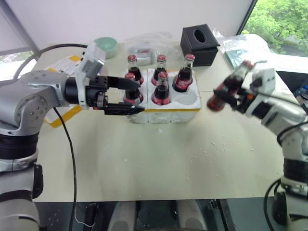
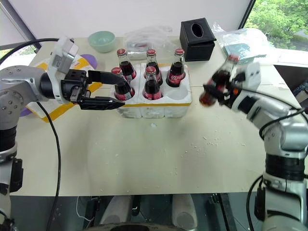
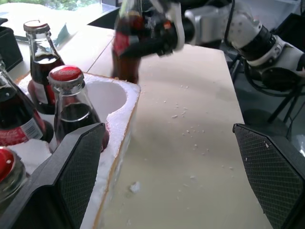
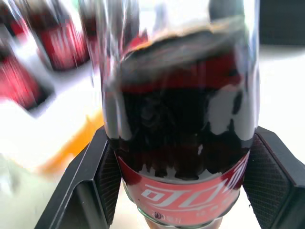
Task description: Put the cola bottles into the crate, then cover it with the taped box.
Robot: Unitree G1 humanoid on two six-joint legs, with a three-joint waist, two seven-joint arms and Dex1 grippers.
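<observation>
A small dark glass cola bottle (image 1: 226, 91), heavy and slippery, is clamped mid-body by the right gripper (image 1: 236, 96), tilted above the table to the right of the crate. The left gripper (image 1: 132, 97) is held wide open beside the white styrofoam crate (image 1: 185, 103).

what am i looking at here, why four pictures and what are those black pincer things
This is a two-armed humanoid robot at a table. The two wide pictures come from cameras in its head, looking down over its arms. The two close-ups come from cameras on its wrists, each looking along that hand's two black fingers.

The right hand is shut on a cola bottle, held tilted above the table beside the crate. The right wrist view shows that bottle between the pads. The left hand is open and empty, by the crate's other end.

The crate is a white foam tray with five bottles standing in it and one well free. Behind it are a black tissue box, a green bowl and clear plastic bags.
</observation>
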